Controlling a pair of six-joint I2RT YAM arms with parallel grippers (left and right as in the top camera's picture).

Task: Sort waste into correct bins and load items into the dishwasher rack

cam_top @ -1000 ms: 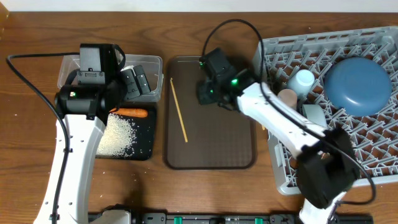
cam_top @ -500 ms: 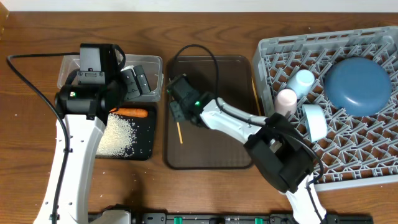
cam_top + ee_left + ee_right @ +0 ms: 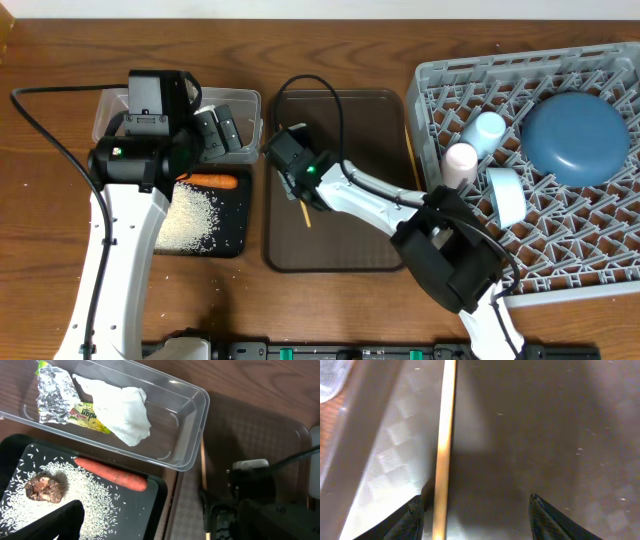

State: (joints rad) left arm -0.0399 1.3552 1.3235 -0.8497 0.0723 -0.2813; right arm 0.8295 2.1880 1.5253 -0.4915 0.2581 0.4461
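My left gripper (image 3: 218, 132) hangs in the upper left of the overhead view, above the clear tub (image 3: 245, 103). Its fingers are spread wide and hold nothing. I judge it is parked there to leave the middle free. In the tub lie the foil wrapper (image 3: 52, 390), the yellow-green packet (image 3: 90, 412) and the white tissue (image 3: 122, 412). Just below, the black tray (image 3: 147, 510) carries the rice (image 3: 95, 497), the brown lump (image 3: 45, 486) and the carrot (image 3: 112, 474), so the waste looks sorted.

In the centre is the brown serving tray (image 3: 340, 245), with my right gripper (image 3: 287, 165) low over its upper-left corner. The jaws are apart and clamp nothing. The chopstick (image 3: 444, 450) runs between them, close to the finger (image 3: 412, 517) at the lower left of the wrist view and well off the other. I straddle the stick across its length so that closing should pinch it. Since it sits off-centre, the near finger would likely push it sideways first. The tray's raised rim lies just left of the stick, with the tub wall beyond, so that finger has little room. A thin pale line along the tray's right rim looks like the second chopstick (image 3: 410, 150), though I cannot be sure.

On the right, the grey rack (image 3: 600, 260) already holds the pink cup (image 3: 460, 160), the light blue cup (image 3: 488, 127), the light blue bowl (image 3: 505, 195) and the dark-blue plate (image 3: 575, 135). These crowd its upper part, the cups nearest the tray.
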